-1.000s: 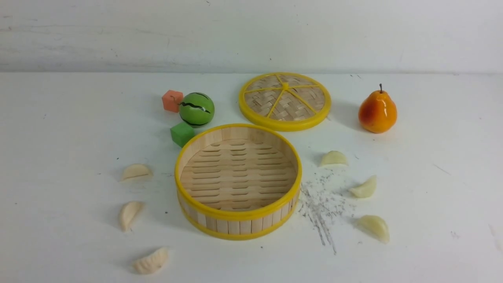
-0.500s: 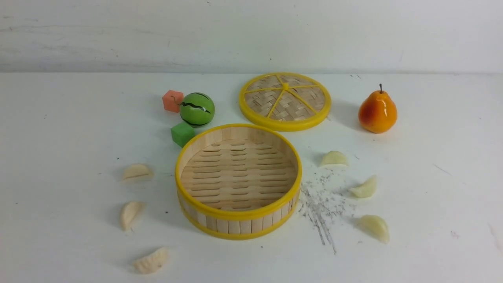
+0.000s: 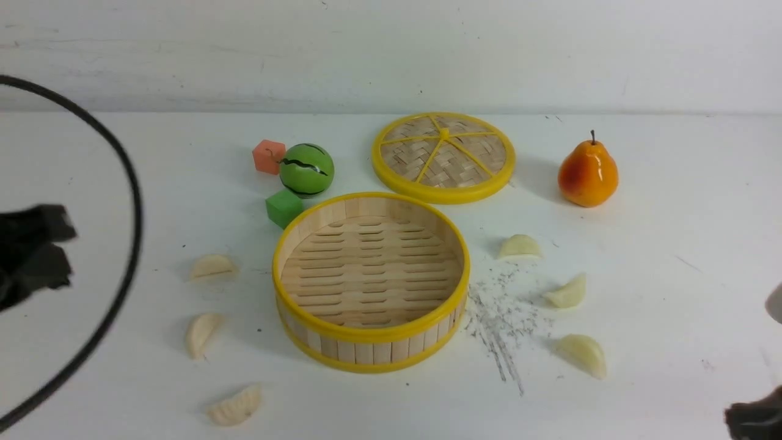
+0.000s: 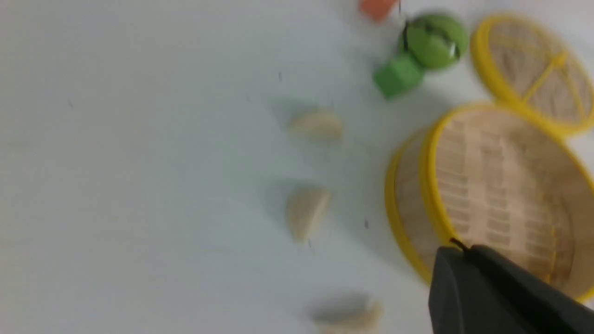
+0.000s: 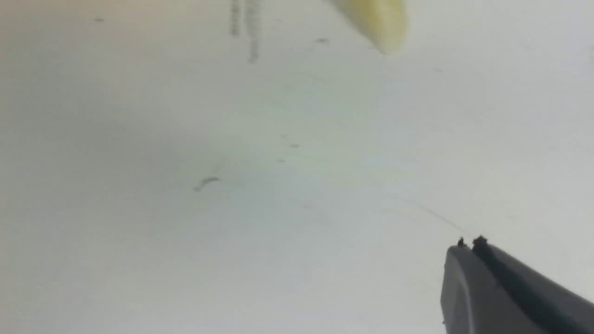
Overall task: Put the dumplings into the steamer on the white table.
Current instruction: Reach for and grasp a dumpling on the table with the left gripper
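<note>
The steamer stands empty in the middle of the white table. Three dumplings lie left of it and three lie right of it. My left gripper is a blurred black shape at the far left edge; in the left wrist view the left gripper is shut and empty, high above the table, left of the steamer. My right gripper shows at the bottom right corner; in the right wrist view the right gripper is shut and empty over bare table, away from a dumpling.
Behind the steamer lie its flat woven lid, a green ball, an orange cube and a green cube. An orange pear stands at the back right. A black cable arcs across the left side. Grey scuffs mark the table.
Both arms have come into the front view, the left at the left edge with its cable, the right at the bottom right corner. The dumplings and steamer have not moved.
</note>
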Robot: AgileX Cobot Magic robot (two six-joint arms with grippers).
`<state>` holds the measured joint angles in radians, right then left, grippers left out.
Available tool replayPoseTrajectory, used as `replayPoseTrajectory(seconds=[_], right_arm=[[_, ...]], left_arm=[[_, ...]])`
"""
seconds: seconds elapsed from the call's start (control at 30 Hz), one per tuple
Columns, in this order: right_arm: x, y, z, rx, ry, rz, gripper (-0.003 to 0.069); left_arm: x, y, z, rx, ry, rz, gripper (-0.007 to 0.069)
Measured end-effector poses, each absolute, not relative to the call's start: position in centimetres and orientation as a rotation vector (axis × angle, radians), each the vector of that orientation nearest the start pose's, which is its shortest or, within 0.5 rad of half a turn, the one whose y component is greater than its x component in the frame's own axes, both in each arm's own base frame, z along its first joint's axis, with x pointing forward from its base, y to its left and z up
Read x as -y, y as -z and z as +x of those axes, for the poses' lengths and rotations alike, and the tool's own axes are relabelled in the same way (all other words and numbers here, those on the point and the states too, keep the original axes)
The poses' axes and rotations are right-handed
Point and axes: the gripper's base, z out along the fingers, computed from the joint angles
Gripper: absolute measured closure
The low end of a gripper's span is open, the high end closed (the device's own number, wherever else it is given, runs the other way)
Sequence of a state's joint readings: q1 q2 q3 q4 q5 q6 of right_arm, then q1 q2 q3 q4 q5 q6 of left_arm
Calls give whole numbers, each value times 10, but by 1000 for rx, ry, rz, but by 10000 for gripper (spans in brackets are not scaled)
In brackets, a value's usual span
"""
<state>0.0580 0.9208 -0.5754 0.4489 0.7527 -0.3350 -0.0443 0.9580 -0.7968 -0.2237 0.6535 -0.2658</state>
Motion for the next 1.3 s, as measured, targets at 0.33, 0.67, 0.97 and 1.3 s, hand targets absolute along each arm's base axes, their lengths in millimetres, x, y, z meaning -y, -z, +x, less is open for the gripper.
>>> replayPoseTrajectory(seconds=[0.33, 0.67, 0.97, 1.3], right_arm=[[-61, -238, 188, -2432, -705, -441, 670], [-65, -241, 198, -2424, -771, -470, 669], [-66, -243, 198, -2421, -791, -474, 664], [-68, -244, 198, -2412, -824, -452, 659]], left_arm=[[49, -319, 273, -2441, 637, -66, 639], [37, -277, 372, -2607, 290, 226, 570], [32, -222, 422, -2600, 71, 647, 291], [31, -184, 439, -2565, 22, 774, 309]])
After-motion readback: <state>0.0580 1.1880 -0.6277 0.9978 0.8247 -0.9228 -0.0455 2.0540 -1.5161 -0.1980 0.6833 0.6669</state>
